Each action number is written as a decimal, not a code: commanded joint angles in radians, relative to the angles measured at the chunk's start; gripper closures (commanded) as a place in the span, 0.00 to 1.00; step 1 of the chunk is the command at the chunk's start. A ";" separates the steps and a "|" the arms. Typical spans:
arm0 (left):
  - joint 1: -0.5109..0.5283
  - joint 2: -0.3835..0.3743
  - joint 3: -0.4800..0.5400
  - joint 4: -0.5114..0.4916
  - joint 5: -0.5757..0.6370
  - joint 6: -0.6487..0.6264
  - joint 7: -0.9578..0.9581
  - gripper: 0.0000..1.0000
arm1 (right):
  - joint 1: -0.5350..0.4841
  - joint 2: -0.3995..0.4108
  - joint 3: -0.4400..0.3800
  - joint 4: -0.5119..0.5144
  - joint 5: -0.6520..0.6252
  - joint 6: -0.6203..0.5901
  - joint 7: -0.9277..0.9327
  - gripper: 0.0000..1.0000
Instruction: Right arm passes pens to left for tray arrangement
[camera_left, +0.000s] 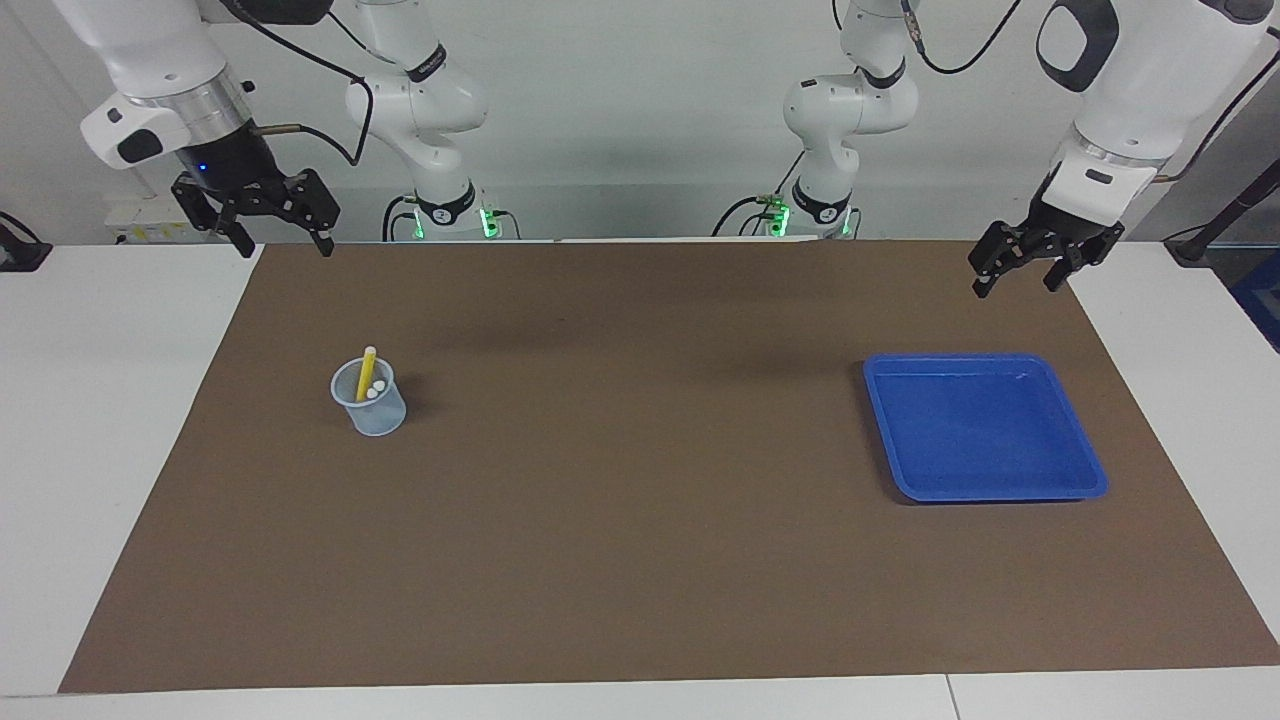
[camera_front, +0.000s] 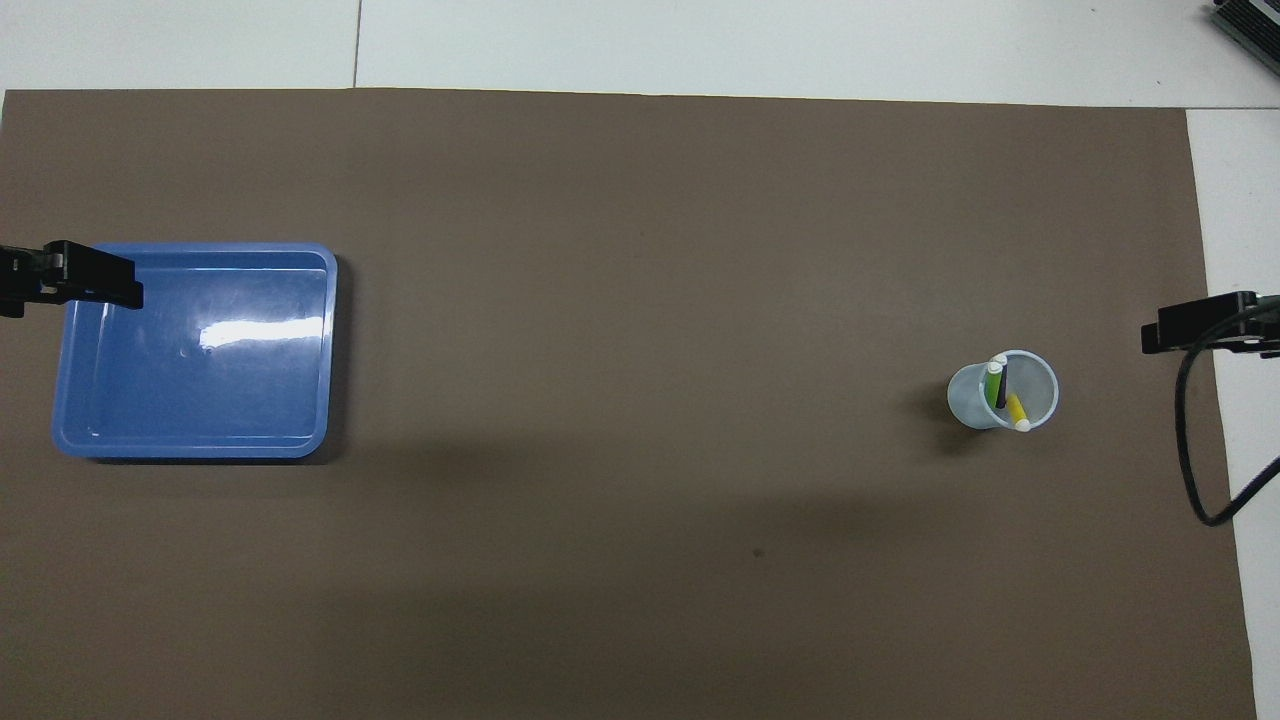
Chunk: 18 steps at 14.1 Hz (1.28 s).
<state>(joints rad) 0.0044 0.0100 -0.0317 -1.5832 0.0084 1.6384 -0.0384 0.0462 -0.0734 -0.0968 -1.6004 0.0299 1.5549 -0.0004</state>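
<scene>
Both grippers hang apart-fingered and empty, the right gripper at the facing view's upper left, the left gripper at its upper right above the bare tray. The pens stand crowded in the light cup at centre-left, so a pinch could tip it or snag two. No writing is readable.

Pens stand in cup, cup on mat toward right arm's end of table. Tray on mat toward left arm's end, well apart from cup.
</scene>
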 joint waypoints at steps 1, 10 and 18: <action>-0.009 -0.012 0.006 -0.020 -0.010 0.021 -0.003 0.00 | -0.006 -0.019 0.003 -0.018 0.004 0.008 0.011 0.00; -0.006 -0.012 0.006 -0.020 -0.010 0.020 -0.003 0.00 | 0.003 -0.042 0.012 -0.026 0.012 -0.012 0.007 0.00; -0.011 -0.013 0.006 -0.027 -0.010 0.020 -0.008 0.00 | 0.001 -0.083 0.012 -0.309 0.018 0.216 0.010 0.00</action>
<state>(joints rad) 0.0042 0.0100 -0.0327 -1.5841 0.0084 1.6391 -0.0385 0.0508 -0.0973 -0.0839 -1.7719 0.0304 1.6831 -0.0004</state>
